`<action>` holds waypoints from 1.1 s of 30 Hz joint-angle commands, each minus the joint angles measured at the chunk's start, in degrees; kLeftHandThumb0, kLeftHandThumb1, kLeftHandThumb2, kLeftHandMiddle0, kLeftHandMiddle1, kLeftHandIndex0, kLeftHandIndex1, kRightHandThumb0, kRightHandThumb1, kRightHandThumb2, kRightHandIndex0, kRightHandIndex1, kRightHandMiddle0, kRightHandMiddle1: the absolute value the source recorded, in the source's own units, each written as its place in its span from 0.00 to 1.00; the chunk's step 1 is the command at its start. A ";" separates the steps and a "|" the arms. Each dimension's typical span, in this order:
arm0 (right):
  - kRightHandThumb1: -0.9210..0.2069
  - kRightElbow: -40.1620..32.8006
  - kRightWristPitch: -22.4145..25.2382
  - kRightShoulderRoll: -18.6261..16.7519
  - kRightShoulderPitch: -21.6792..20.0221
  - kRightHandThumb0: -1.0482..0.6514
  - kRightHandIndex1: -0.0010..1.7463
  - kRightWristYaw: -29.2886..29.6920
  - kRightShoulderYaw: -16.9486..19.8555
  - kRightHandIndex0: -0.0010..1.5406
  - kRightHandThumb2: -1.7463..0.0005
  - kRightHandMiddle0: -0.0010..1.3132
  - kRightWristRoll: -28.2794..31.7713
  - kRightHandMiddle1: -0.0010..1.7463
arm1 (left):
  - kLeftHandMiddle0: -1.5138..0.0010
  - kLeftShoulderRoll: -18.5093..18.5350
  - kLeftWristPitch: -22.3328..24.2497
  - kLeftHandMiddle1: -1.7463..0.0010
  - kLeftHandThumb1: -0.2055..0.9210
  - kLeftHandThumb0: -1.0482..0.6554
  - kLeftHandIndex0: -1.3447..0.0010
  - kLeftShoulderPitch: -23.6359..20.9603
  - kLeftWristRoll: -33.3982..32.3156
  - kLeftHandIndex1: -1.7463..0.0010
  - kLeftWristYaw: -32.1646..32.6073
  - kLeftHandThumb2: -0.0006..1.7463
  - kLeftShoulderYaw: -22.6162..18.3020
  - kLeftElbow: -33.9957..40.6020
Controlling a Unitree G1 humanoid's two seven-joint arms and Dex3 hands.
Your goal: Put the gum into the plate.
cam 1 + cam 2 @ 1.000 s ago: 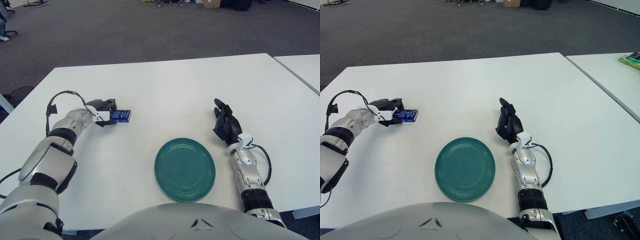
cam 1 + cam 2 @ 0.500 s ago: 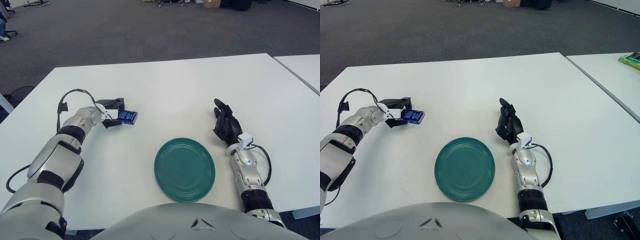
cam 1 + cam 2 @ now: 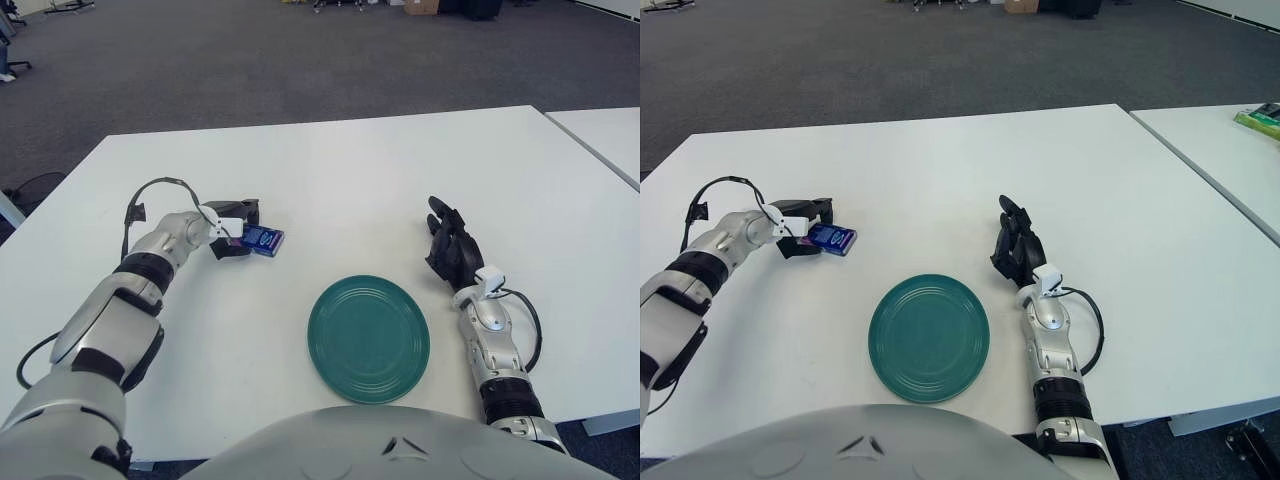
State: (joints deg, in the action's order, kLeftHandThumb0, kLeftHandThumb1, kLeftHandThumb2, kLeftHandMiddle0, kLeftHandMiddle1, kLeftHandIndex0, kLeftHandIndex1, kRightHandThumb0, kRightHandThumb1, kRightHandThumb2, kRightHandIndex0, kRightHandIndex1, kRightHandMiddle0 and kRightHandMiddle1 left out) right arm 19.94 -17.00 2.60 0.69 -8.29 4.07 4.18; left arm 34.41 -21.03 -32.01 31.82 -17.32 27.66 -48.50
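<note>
A small blue gum pack [image 3: 263, 240] is held in my left hand [image 3: 238, 228], whose fingers are curled on it just above the white table [image 3: 330, 170], left of centre. It also shows in the right eye view [image 3: 832, 239]. A round green plate [image 3: 369, 339] lies empty on the table near the front edge, to the right of and nearer than the gum. My right hand [image 3: 452, 250] rests on the table right of the plate, fingers relaxed and holding nothing.
A second white table [image 3: 1230, 150] stands to the right across a narrow gap, with a green object [image 3: 1262, 119] at its far edge. Grey carpet lies beyond the table.
My left hand has carried the gum pack to the right and slightly nearer, toward the plate. The right hand has not moved.
</note>
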 commanded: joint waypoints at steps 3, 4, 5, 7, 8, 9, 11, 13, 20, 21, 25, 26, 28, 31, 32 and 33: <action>0.00 3.29 2.73 -0.57 2.78 0.26 0.01 0.23 0.21 0.11 0.48 0.00 0.59 0.23 | 0.31 5.88 1.24 0.00 0.49 0.34 0.56 8.65 -6.69 0.00 0.11 0.73 -10.36 20.54; 0.00 3.22 2.79 -0.57 2.84 0.26 0.00 0.24 0.22 0.10 0.48 0.00 0.59 0.23 | 0.30 6.42 1.72 0.00 0.48 0.34 0.56 10.88 -7.63 0.00 0.72 0.74 -12.79 26.07; 0.00 3.17 2.83 -0.58 2.89 0.26 0.00 0.24 0.23 0.10 0.48 0.00 0.58 0.23 | 0.29 6.69 2.12 0.00 0.47 0.34 0.55 12.46 -8.20 0.00 1.09 0.75 -14.48 29.85; 0.00 3.07 2.92 -0.55 2.97 0.26 0.00 0.29 0.20 0.10 0.48 0.00 0.45 0.23 | 0.27 6.27 3.04 0.00 0.43 0.33 0.52 15.31 -8.85 0.00 1.76 0.78 -16.98 36.43; 0.00 3.03 2.97 -0.50 3.01 0.26 0.00 0.30 0.19 0.10 0.48 0.00 0.38 0.23 | 0.26 5.66 3.22 0.00 0.43 0.33 0.52 16.41 -9.18 0.00 2.35 0.78 -18.11 39.28; 0.00 3.01 2.99 -0.47 3.03 0.26 0.00 0.29 0.19 0.10 0.48 0.00 0.34 0.23 | 0.25 5.17 3.42 0.00 0.40 0.32 0.50 17.21 -9.37 0.00 2.68 0.80 -18.97 41.31; 0.00 3.02 3.02 -0.43 3.05 0.26 0.00 0.25 0.18 0.10 0.48 0.00 0.26 0.23 | 0.23 3.88 2.88 0.00 0.37 0.31 0.48 18.33 -9.88 0.00 3.74 0.83 -20.37 43.87; 0.00 3.03 2.99 -0.36 3.09 0.27 0.00 0.19 0.16 0.10 0.48 0.00 0.16 0.23 | 0.22 2.28 2.80 0.00 0.34 0.30 0.46 19.81 -10.69 0.00 3.95 0.85 -20.91 46.59; 0.00 3.00 2.56 -0.46 3.26 0.27 0.00 0.29 0.06 0.10 0.48 0.00 -0.03 0.23 | 0.20 -2.36 6.66 0.00 0.29 0.29 0.43 23.35 -10.35 0.00 1.48 0.89 -18.88 60.78; 0.00 2.98 2.54 -0.49 3.29 0.27 0.00 0.32 0.05 0.10 0.48 0.00 -0.04 0.23 | 0.20 -2.61 7.01 0.00 0.29 0.29 0.42 23.52 -10.36 0.00 1.05 0.89 -18.63 61.97; 0.00 3.02 2.50 -0.67 3.28 0.26 0.00 0.49 0.04 0.10 0.48 0.00 -0.04 0.24 | 0.20 -4.74 7.89 0.00 0.29 0.29 0.42 22.39 -8.56 0.00 -0.84 0.90 -15.54 66.96; 0.00 3.07 2.59 -0.69 3.26 0.26 0.00 0.57 0.02 0.10 0.48 0.00 -0.11 0.24 | 0.20 -4.88 7.07 0.00 0.28 0.29 0.42 21.84 -7.87 0.00 -1.19 0.90 -14.73 67.21; 0.00 3.12 2.85 -0.69 3.27 0.26 0.00 0.74 -0.08 0.10 0.47 0.00 -0.32 0.23 | 0.19 -4.41 5.75 0.00 0.29 0.29 0.42 20.47 -7.89 0.00 -3.29 0.89 -13.30 67.35; 0.00 3.12 3.07 -0.63 3.32 0.26 0.00 0.91 -0.24 0.10 0.47 0.00 -0.50 0.23 | 0.18 -4.57 5.86 0.00 0.30 0.29 0.43 19.73 -7.99 0.00 -5.42 0.88 -12.31 68.07; 0.00 3.14 3.16 -0.60 3.34 0.26 0.00 0.99 -0.31 0.10 0.47 0.00 -0.60 0.23 | 0.18 -4.94 6.09 0.00 0.30 0.29 0.43 19.54 -7.88 0.00 -6.28 0.88 -11.51 68.79; 0.00 3.14 3.22 -0.58 3.36 0.25 0.00 1.06 -0.37 0.11 0.47 0.00 -0.66 0.23 | 0.18 -5.22 6.25 0.00 0.31 0.29 0.43 19.44 -7.79 0.00 -6.90 0.88 -10.99 69.31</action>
State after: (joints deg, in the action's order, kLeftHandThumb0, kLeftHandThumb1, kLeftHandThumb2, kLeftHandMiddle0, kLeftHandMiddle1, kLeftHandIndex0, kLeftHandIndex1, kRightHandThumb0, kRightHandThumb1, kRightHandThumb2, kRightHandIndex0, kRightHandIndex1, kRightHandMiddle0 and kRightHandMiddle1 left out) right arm 19.75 -17.24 2.57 0.98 -7.69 4.04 3.78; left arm 29.11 -15.97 -11.65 23.40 -22.01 15.77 20.09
